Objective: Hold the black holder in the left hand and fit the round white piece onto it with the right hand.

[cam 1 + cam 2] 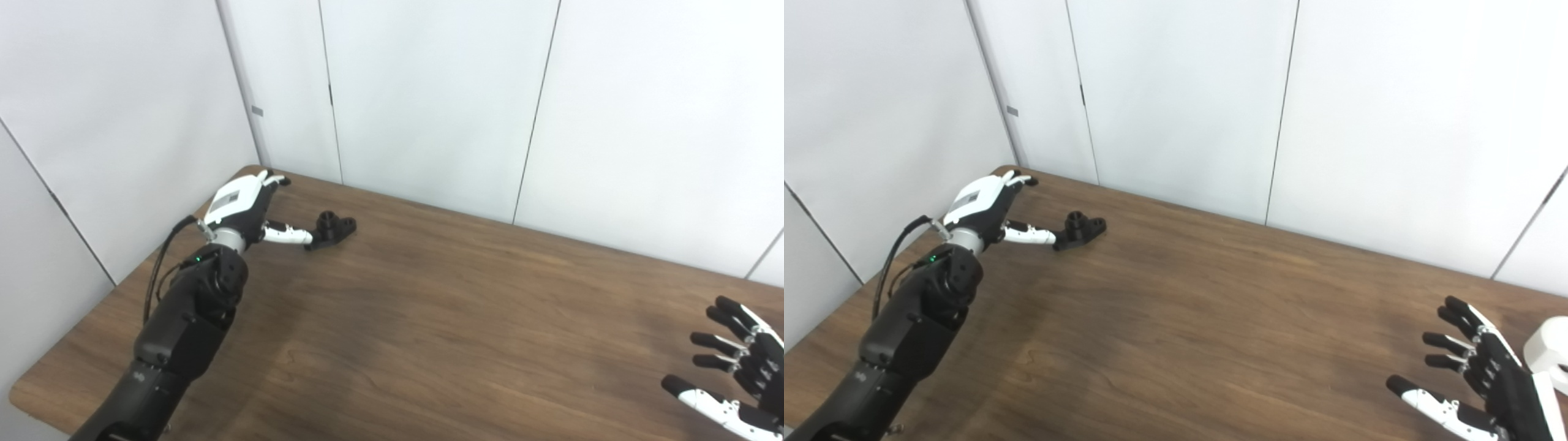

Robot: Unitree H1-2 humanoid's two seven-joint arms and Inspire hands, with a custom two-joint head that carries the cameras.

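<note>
Upper left: left hand (242, 205) spread wide, thumb touching black holder (331, 229) on bench (429, 318). Lower right: right hand (1482, 373) wide, empty, beside round white piece (1548, 352).

- The surface (465, 318) looked like dark brown wood grain, smooth, with a dull satin sheen.
- The holder (331, 229) looked like matt black plastic.
- The white piece (1546, 353) appeared smooth and plastic, faintly glossy.
- The left robot hand (245, 205) had a smooth white plastic shell over black parts.
- The right robot hand (1476, 380) showed glossy black and white plastic.
- The wall panels (429, 92) were plain white, smooth and matt.
</note>
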